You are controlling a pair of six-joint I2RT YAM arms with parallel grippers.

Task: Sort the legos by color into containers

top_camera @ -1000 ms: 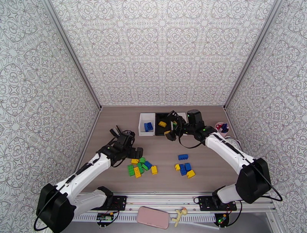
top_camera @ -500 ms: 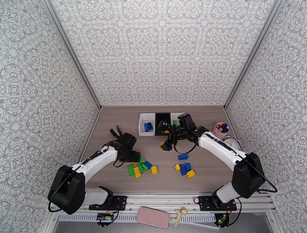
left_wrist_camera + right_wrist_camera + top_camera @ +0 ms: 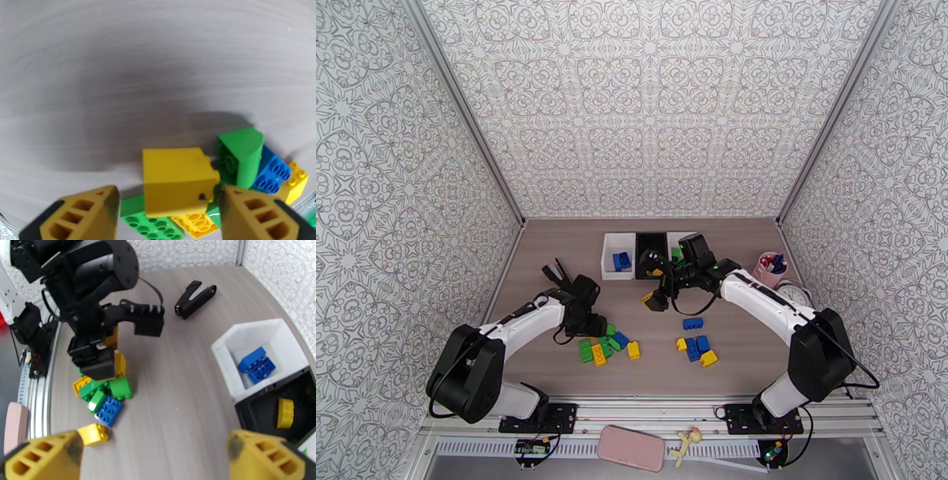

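**Left hand astride a yellow brick, right hand wide open before the bins**

Nearest, a flat pink slab with rounded corners lies by the rail in front of the arm bases. On the grey-brown wood-grain tabletop sits a tight left pile of small studded plastic bricks in green, yellow and blue. Well apart to its right lies a smaller cluster of blue and yellow bricks, with a lone blue brick just beyond.

The left hand is down at the left pile, a finger on each side of a chunky yellow brick. One finger seems to touch it and a gap shows at the other, so I cannot tell whether it is clamped. A green brick sits just beside that brick.

Farther back, the right hand hovers before the bins, fingers spread wide, holding nothing.

Beyond stand three joined open-top plastic bins:
- The left white bin holds blue bricks.
- The black middle bin holds a yellow wedge.
- The right white bin is partly hidden by the arm.

A black stapler lies left of the bins, and a pink cup of pens stands far right.
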